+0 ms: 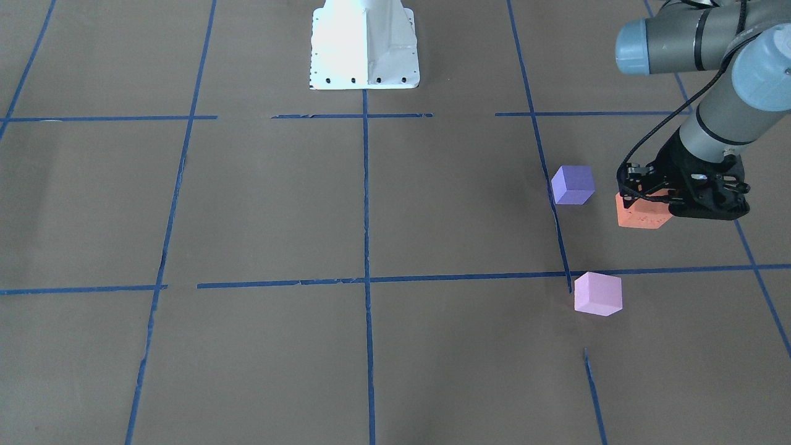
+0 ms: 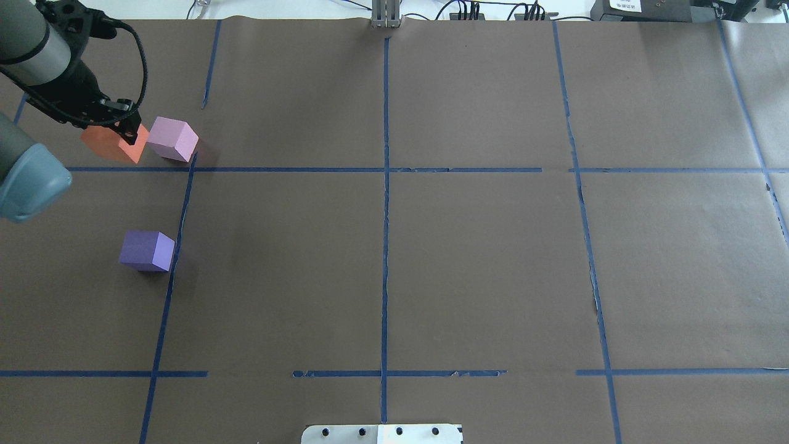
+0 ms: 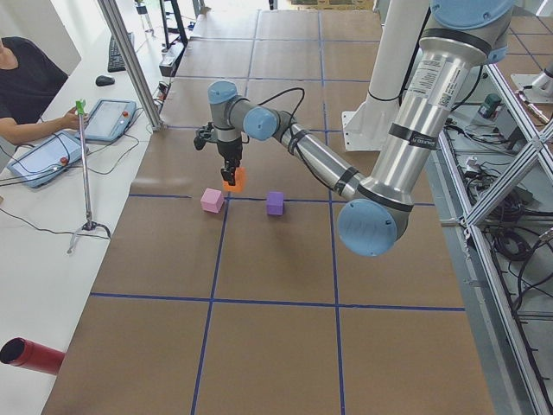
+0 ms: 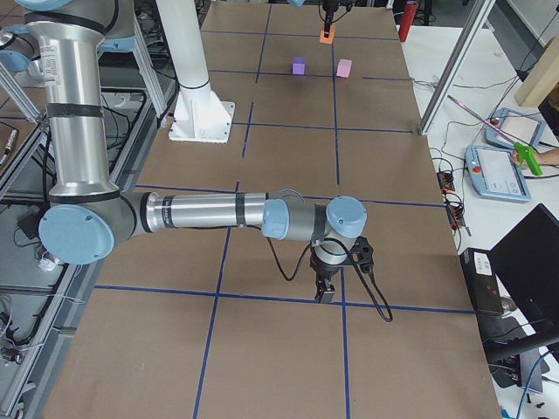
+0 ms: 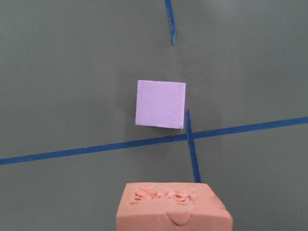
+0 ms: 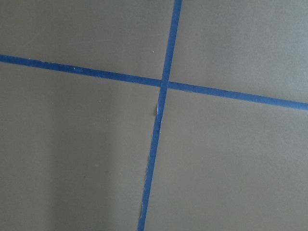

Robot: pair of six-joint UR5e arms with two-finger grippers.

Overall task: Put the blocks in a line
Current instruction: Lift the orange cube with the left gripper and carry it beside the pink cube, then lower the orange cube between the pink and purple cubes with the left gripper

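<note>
My left gripper is shut on the orange block and holds it above the brown table at the far left in the overhead view. In the left wrist view the dented orange block fills the bottom edge, with the pale pink block on the table beyond it by a tape crossing. The pink block lies just right of the orange one in the overhead view. The violet-blue block sits nearer the robot. My right gripper hangs low over the table far from the blocks; I cannot tell whether it is open or shut.
Blue tape lines grid the brown table. The white robot base stands at the near middle edge. An operator with tablets and a red cylinder are off the far side.
</note>
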